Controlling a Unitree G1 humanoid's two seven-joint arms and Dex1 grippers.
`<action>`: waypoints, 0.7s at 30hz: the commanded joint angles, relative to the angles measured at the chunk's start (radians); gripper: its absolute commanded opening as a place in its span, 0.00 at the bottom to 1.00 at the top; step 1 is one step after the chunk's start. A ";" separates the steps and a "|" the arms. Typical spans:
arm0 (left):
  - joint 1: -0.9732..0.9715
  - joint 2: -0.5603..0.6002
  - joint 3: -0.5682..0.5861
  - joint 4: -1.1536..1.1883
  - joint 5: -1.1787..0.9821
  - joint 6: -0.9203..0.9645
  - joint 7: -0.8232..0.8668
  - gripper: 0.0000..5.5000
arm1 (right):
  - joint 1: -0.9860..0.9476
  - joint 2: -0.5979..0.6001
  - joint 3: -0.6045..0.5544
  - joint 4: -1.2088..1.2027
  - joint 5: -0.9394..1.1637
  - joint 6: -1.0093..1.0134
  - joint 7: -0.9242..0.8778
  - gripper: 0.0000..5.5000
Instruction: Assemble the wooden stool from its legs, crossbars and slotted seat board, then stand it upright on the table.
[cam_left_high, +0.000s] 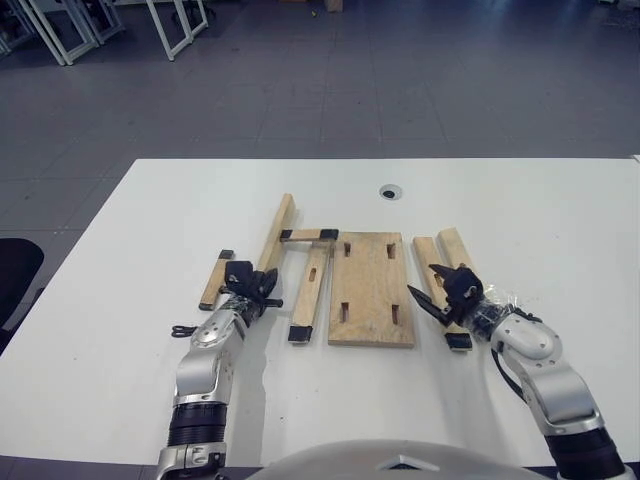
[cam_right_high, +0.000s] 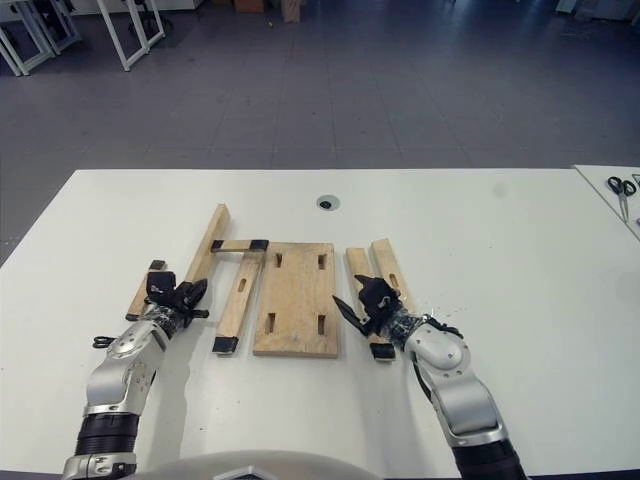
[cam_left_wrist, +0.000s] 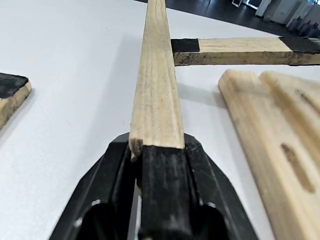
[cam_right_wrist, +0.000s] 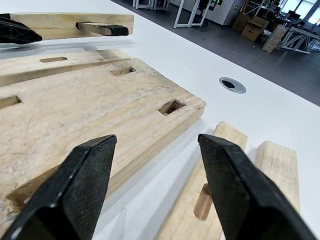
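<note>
The slotted seat board lies flat at the table's middle. To its left lie a slotted leg with a black foot and a short crossbar with black ends. A long plain leg runs diagonally, and my left gripper is shut on its near end. A short piece rests further left. Two more wooden pieces lie right of the board. My right gripper stands open just above the table, over the gap between the board and those pieces.
A round cable hole sits in the white table behind the parts. A small black cable loop sticks out from the left side of my left arm. Scissors rest on a neighbouring table at the far right. Bare tabletop surrounds the parts.
</note>
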 joint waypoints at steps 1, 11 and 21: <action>-0.098 -0.047 0.134 -0.090 -0.223 0.069 0.015 0.19 | -0.042 0.057 -0.076 -0.040 0.144 0.105 -0.004 0.55; -0.146 -0.185 0.085 -0.437 -1.628 0.349 0.422 0.19 | -0.321 0.110 -0.348 0.077 1.044 0.701 0.044 0.87; -0.007 -0.413 -0.096 -0.568 -1.632 0.385 0.353 0.19 | -0.476 0.059 -0.410 0.339 1.434 0.926 0.160 0.92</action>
